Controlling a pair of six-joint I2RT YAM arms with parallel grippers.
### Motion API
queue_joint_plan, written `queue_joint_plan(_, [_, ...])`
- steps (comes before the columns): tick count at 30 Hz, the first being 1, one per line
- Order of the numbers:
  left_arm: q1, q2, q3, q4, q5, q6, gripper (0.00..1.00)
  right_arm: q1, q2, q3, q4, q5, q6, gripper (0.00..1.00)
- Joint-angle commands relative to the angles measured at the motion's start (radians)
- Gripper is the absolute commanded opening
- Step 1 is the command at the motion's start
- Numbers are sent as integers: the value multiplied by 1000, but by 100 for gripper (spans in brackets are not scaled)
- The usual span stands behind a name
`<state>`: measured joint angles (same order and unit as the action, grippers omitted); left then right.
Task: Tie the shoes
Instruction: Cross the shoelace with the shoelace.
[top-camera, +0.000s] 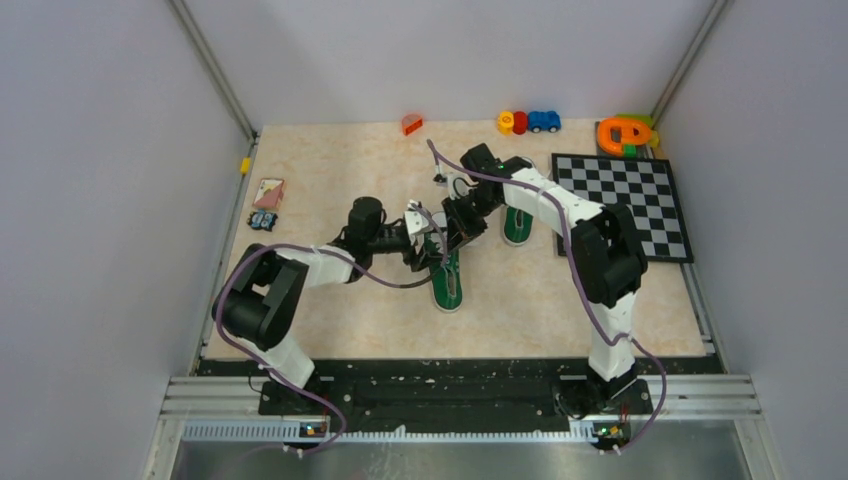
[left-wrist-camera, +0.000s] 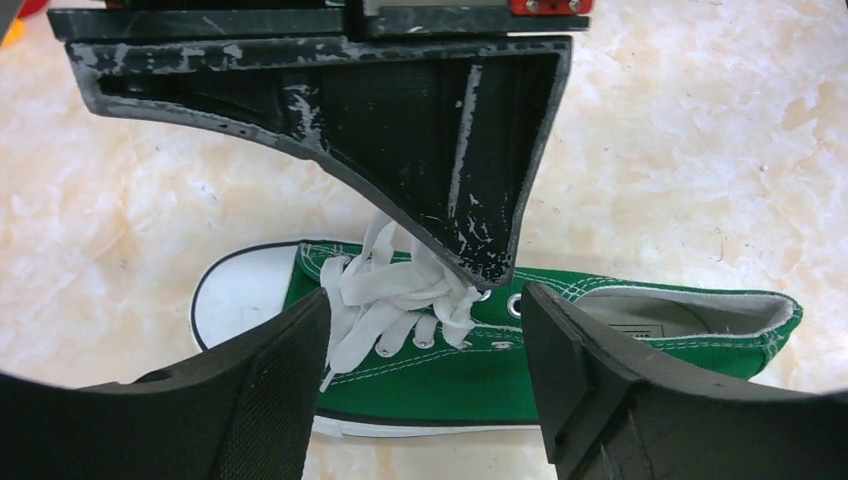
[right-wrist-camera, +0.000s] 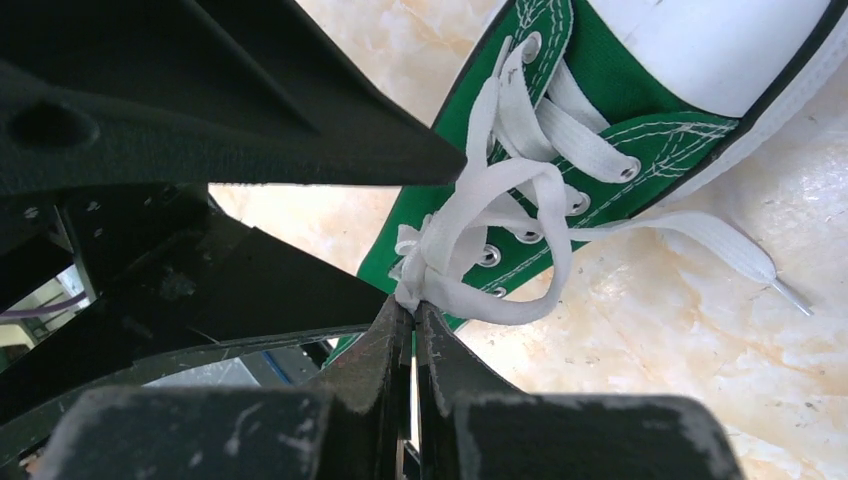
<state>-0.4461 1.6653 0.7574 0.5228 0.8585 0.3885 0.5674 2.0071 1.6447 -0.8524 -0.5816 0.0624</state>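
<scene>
The two arms reach in from the near edge of the counter (top-camera: 330, 160), and both meet over the near shoe (top-camera: 449, 285). It sits sole down about mid-counter, a little left of centre. On my left wrist feed the left pincer (left-wrist-camera: 425, 320) stands apart, one finger on either side of the bunched white laces (left-wrist-camera: 400, 300) above the eyelets, and I see nothing gripped between them. The same feed shows a black finger of the other arm (left-wrist-camera: 430, 130) coming down, with its tip right at the lace bundle. On my right wrist feed the right pincer (right-wrist-camera: 412, 312) is together and clamped on the laces, pinching them just below a loop that curls out from the tongue. The left arm's fingers (right-wrist-camera: 250, 120) sit above and below that spot. One loose lace end (right-wrist-camera: 735, 250) trails flat on the counter beside the white toe cap (right-wrist-camera: 720, 50). Just past the pincers, to the right, the far shoe (top-camera: 517, 228) stands partly hidden under the right arm, and neither pincer touches it. A chessboard (top-camera: 625, 205) lies further right. Off to the left, near the wall, a small card (top-camera: 268, 192) rests on the counter. Along the back edge I see an orange piece (top-camera: 411, 124), a row of yellow, red and blue toys (top-camera: 528, 122), and an orange-and-green toy (top-camera: 625, 135) in the far right corner.
</scene>
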Motion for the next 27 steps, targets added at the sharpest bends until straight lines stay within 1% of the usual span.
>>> queue_joint_plan(1, [-4,16,-51,287,64,-12,70,-1,0,20,37,-38,-21,0])
queue_joint_plan(5, [-13,14,-31,212,89,34,61,-1,-1,19,36,-45,-26,0])
queue_joint_plan(7, [-19,18,-11,146,113,93,54,-1,-1,19,32,-47,-29,0])
queue_joint_plan(8, [-24,19,-5,116,112,114,53,-1,-1,20,31,-47,-31,0])
queue_joint_plan(11, [-33,30,7,86,120,135,52,-3,-1,24,27,-48,-34,0])
queue_joint_plan(13, [-39,30,16,29,113,177,53,-3,0,27,22,-50,-34,0])
queue_joint_plan(18, [-47,31,44,-84,87,271,56,-3,-1,30,10,-49,-41,0])
queue_joint_plan(21, [-46,33,57,-135,78,311,52,-3,-3,32,3,-50,-44,0])
queue_joint_plan(24, [-56,38,95,-253,58,386,41,-3,-5,30,-2,-51,-47,0])
queue_joint_plan(27, [-62,44,116,-274,42,403,22,-3,-5,32,-4,-53,-47,0])
